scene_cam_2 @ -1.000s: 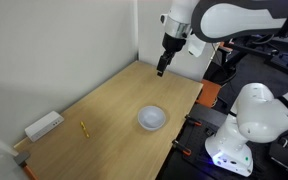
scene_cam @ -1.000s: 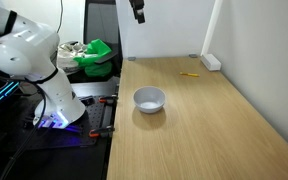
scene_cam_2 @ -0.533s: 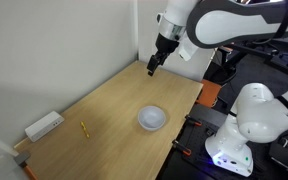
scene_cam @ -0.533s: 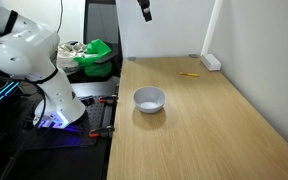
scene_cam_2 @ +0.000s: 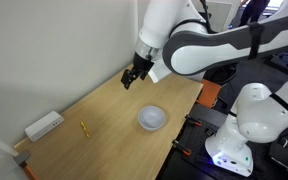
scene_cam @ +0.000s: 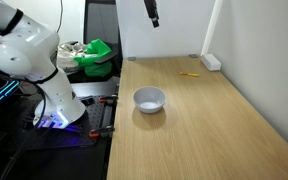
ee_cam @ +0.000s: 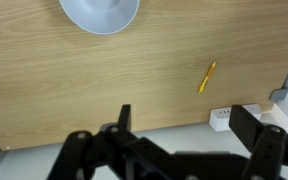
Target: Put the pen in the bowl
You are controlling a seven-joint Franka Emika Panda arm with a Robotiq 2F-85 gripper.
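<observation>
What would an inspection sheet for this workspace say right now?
Surface: wooden table, flat, no spills seen.
Job's things: pen lying on the table, apart from the bowl; bowl upright, empty.
Clutter: white block by the wall, near the pen; green bag off the table.
Grippers: hand open, holding nothing, raised above the table.
Cables: a dark cable hangs behind the robot base.
Surroundings: white wall along the table edge.
</observation>
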